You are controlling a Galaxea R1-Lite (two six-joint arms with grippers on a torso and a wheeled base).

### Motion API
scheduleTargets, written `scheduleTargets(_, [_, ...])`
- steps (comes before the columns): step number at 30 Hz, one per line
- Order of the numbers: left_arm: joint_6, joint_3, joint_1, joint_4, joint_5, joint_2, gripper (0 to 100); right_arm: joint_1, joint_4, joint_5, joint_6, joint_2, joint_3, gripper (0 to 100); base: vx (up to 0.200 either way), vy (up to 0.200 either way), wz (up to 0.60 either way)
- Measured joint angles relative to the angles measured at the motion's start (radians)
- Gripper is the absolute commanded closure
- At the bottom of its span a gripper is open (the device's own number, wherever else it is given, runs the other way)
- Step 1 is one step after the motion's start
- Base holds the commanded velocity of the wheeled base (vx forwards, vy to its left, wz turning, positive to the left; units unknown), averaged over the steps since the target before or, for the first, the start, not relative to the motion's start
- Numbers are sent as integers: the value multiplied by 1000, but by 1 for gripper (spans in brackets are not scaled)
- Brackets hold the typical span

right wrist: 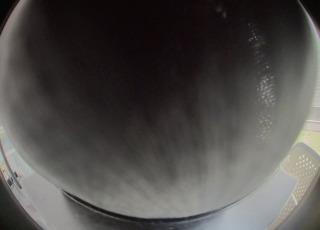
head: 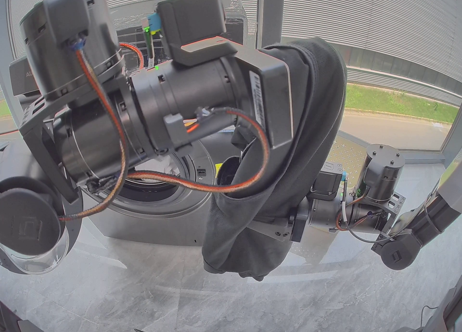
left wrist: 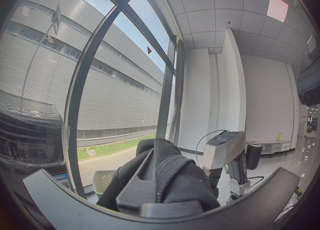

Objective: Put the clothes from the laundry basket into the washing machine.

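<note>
dark garment (head: 308,155) hangs high, clamped in the left gripper (left wrist: 163,177), to the right of the washer (head: 144,227) mouth; best to swing it low and left into the drum, feeding the trailing hem past the rim before release

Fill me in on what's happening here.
The robot is loading laundry. A dark garment hangs from the raised left end effector, in front of the washing machine, whose round door stands open. The right end effector sits lower, under the garment's hanging part. The garment is not yet in the drum; the laundry basket stands behind by the window.
</note>
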Motion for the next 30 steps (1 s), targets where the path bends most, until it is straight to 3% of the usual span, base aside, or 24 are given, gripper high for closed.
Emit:
scheduleTargets(6, [0, -4, -3, 0, 0, -1, 100, 19, -13, 3, 15, 27, -10, 0, 0, 0, 0])
scheduleTargets(7, [0, -4, -3, 0, 0, -1, 100, 19, -18, 7, 15, 29, -10, 100, 0, 0, 0])
scheduleTargets(19, [-3, -6, 5, 0, 0, 0, 100, 38, -22, 17, 18, 5, 42, 100, 0, 0, 0])
scheduleTargets(24, [-5, -7, 40, -1, -1, 11, 100, 74, -22, 17, 24, -59, 161, 100, 0, 0, 0])
scheduleTargets(30, [-5, 14, 130, -7, -7, 45, 100, 146, -21, 19, 45, -213, 349, 100, 0, 0, 0])
